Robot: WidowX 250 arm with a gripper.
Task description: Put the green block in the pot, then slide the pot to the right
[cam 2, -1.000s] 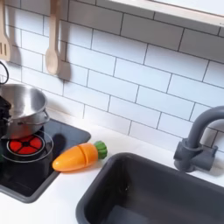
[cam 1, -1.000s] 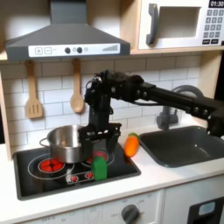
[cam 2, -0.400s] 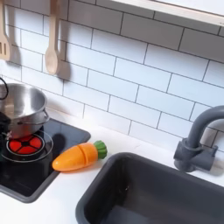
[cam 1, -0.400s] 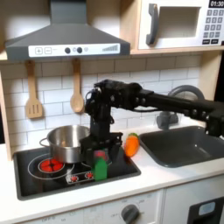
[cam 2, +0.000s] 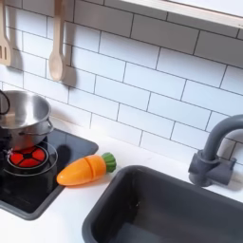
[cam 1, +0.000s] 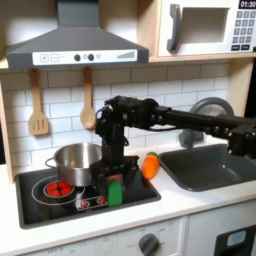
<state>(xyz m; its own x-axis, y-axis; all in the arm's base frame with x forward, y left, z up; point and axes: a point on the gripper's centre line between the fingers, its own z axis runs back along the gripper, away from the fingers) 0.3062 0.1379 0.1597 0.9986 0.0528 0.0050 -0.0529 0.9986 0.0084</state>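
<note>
In the first exterior view we see the black arm reaching in from the right, elbow high in front of the tiled wall, forearm dropping near vertical so the gripper (cam 1: 115, 180) points straight down over the front of the black stovetop (cam 1: 40, 205). The green block (cam 1: 115, 190) stands upright on the stovetop between the fingers; the fingers are open wider than the block, though at this resolution we can't be certain of contact. The pot (cam 1: 74, 165) sits on the stovetop just behind and to the first exterior view's left of the block, beside a red burner ring (cam 1: 58, 187); in the second exterior view the pot (cam 2: 24, 116) is at the left edge. The orange carrot toy (cam 1: 150, 166) lies on the white counter just off the stovetop's right edge, between it and the dark sink (cam 1: 205, 168). Bare counter runs along the front. The block is near the stovetop's front edge. The microwave keypad (cam 1: 244, 30) has markings, too small to read.
</note>
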